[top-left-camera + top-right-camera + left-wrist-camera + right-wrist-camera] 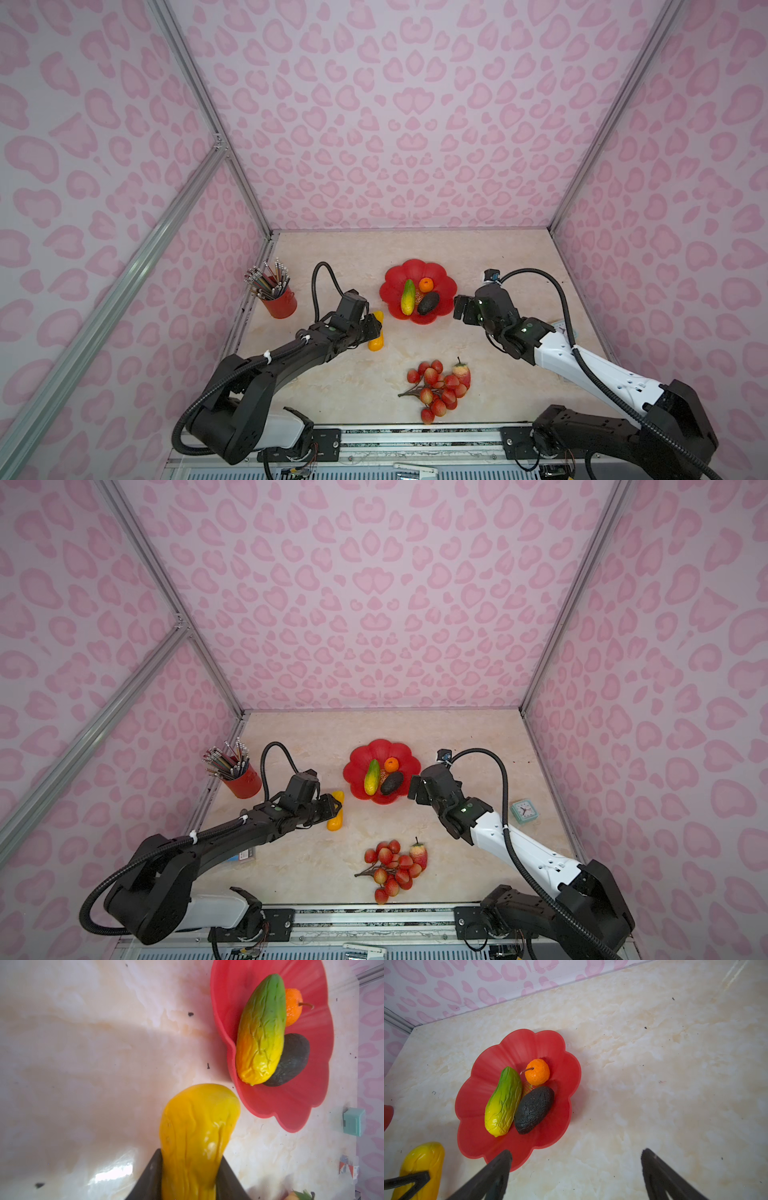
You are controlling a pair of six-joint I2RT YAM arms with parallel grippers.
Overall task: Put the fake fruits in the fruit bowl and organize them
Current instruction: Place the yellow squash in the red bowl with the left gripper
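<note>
The red scalloped fruit bowl (pixel 395 282) (pixel 477 1105) holds a green-yellow oblong fruit (pixel 408 297), a small orange (pixel 426 284) and a dark avocado (pixel 428 303). Just left of the bowl, my left gripper (pixel 374 328) (pixel 191 1154) is shut on the yellow-orange gourd (pixel 197 1126) (pixel 334 821), one finger on each side. My right gripper (pixel 461 307) (pixel 577 1151) stands open and holds nothing, beside the bowl's right rim. A red strawberry (pixel 462 372) and a red berry cluster (pixel 436 390) lie on the table near the front.
A red pencil cup (pixel 280 303) full of pencils stands at the left wall. A small teal clock (pixel 524 811) sits at the right, behind my right arm. A flat packet (pixel 243 856) shows under my left arm. Pink walls close in three sides.
</note>
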